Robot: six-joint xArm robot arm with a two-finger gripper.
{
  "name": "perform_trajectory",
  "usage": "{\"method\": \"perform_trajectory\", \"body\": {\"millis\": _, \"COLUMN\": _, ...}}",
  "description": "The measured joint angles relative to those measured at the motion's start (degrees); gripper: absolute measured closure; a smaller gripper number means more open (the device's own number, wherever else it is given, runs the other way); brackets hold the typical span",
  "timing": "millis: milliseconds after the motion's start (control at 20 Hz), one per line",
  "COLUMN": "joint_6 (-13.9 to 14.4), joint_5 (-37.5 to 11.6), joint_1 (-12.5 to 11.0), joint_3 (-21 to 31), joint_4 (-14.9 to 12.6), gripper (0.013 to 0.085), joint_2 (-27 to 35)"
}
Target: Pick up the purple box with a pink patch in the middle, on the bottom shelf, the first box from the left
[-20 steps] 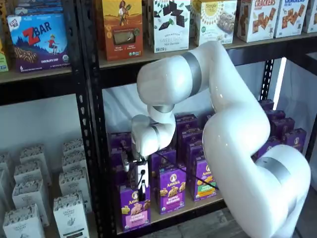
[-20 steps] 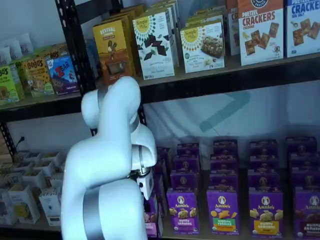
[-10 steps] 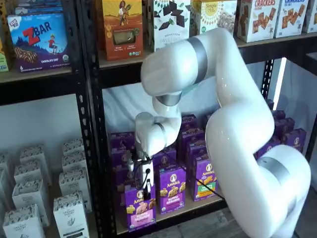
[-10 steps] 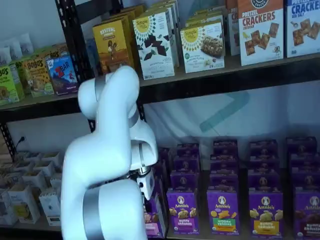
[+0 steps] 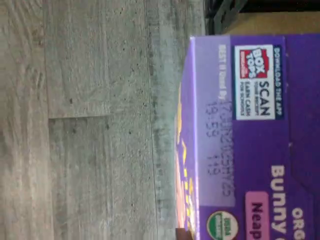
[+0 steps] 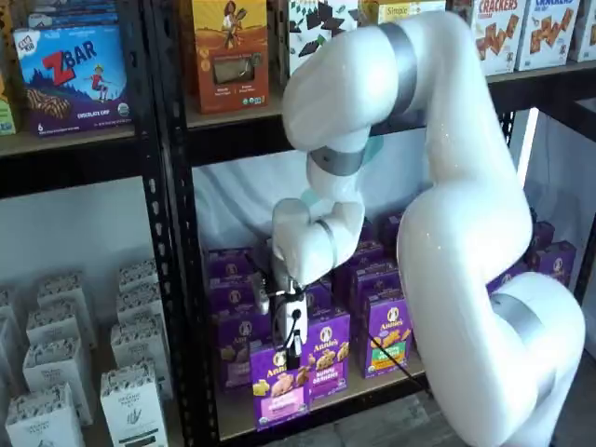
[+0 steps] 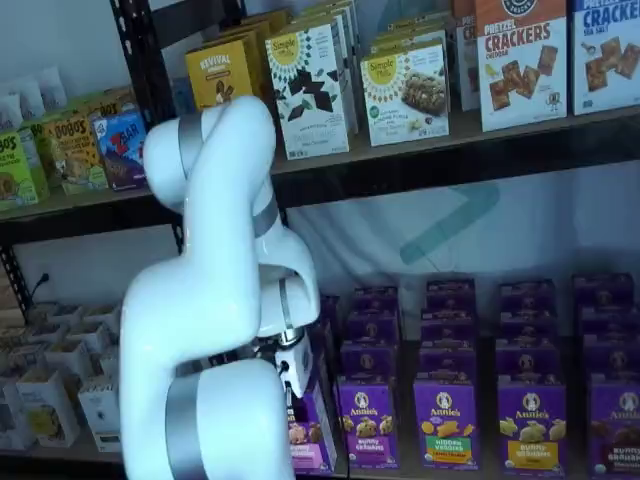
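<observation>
The purple box (image 6: 279, 386) with a pink patch hangs in front of the bottom shelf (image 6: 358, 389) at its left end. My gripper (image 6: 293, 343) reaches down from the white arm and its black fingers are shut on the box's top. In a shelf view the box (image 7: 312, 438) shows partly behind the arm, below the gripper (image 7: 293, 368). The wrist view shows the box's purple top and a sliver of its front (image 5: 250, 140) up close; the fingers do not show there.
A purple box with a violet band (image 6: 326, 352) and one with a green patch (image 6: 388, 333) stand just right of the held box. A black upright (image 6: 172, 279) stands to the left, white boxes (image 6: 130, 391) beyond it. Grey plank floor (image 5: 90, 125) lies below.
The gripper and the purple box have moved to the right and out from the shelf's front row together. The arm's elbow has risen.
</observation>
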Motion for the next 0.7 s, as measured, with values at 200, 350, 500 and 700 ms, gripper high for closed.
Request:
{"method": "perform_trajectory", "body": {"millis": 200, "joint_6": -1.58, "joint_5": -2.12, "joint_1": -1.43, "joint_3": 6.45, "joint_4": 0.20, "gripper": 0.0610, "joint_2": -5.94}}
{"method": "perform_trajectory", "body": {"millis": 350, "joint_6": -1.03, "joint_5": -2.48, "joint_1": -2.87, "joint_3": 10.83, "joint_4": -1.83, "gripper": 0.0610, "joint_2": -10.64}}
{"method": "perform_trajectory", "body": {"millis": 500, "joint_6": 0.61, "joint_5": -1.84, "joint_1": -4.33, "joint_3": 14.47, "joint_4": -5.13, "gripper": 0.0610, "joint_2": -15.07}}
{"method": "perform_trajectory", "body": {"millis": 700, "joint_6": -2.81, "joint_5": -0.46, "joint_1": -5.70, "joint_3": 18.80, "joint_4": -3.03, "gripper": 0.0610, "joint_2": -21.10}}
